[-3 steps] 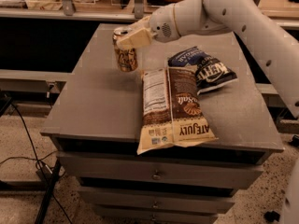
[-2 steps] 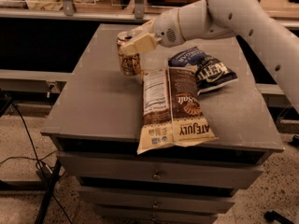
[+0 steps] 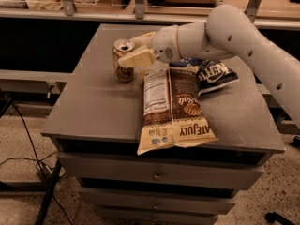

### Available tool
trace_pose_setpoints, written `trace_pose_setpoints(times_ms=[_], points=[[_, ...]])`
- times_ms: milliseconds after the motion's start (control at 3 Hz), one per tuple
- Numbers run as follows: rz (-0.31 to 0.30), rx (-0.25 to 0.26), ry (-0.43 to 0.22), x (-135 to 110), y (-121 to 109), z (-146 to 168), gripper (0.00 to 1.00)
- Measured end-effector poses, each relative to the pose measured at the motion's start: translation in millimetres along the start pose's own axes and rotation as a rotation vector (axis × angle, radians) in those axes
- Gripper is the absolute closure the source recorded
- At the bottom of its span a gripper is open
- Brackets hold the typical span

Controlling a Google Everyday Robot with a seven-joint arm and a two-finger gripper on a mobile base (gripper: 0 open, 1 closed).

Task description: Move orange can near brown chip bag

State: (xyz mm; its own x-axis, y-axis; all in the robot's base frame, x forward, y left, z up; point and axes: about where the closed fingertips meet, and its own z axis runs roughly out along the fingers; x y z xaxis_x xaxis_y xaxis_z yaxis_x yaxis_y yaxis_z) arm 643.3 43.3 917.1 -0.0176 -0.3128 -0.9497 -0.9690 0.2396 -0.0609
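The orange can (image 3: 123, 61) stands upright on the grey cabinet top (image 3: 98, 107), just left of the top end of the brown chip bag (image 3: 172, 109). The bag lies flat, long, with brown and cream panels and a white nutrition label, its bottom end overhanging the front edge. My gripper (image 3: 133, 52) reaches in from the right, its cream fingers (image 3: 137, 58) around the can's upper part, shut on it. The white arm runs up to the right.
A dark blue Kettle chip bag (image 3: 211, 74) lies behind the brown bag, to the right, under my arm. The cabinet has drawers (image 3: 154, 175) in front. Shelving stands behind it. Cables (image 3: 28, 149) run on the floor at left.
My gripper has brought the can down onto the cabinet top.
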Motion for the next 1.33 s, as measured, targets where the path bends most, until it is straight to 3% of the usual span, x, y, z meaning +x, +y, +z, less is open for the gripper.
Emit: trace_pose_setpoints(times_ms=[333,667,1333], points=[[0.004,-0.02,-0.022,10,7,11,0.0],[-0.014,-0.004,-0.008,7,4,9,0.0],[-0.107,0.125,0.019,-44,-22,-47,0.0]])
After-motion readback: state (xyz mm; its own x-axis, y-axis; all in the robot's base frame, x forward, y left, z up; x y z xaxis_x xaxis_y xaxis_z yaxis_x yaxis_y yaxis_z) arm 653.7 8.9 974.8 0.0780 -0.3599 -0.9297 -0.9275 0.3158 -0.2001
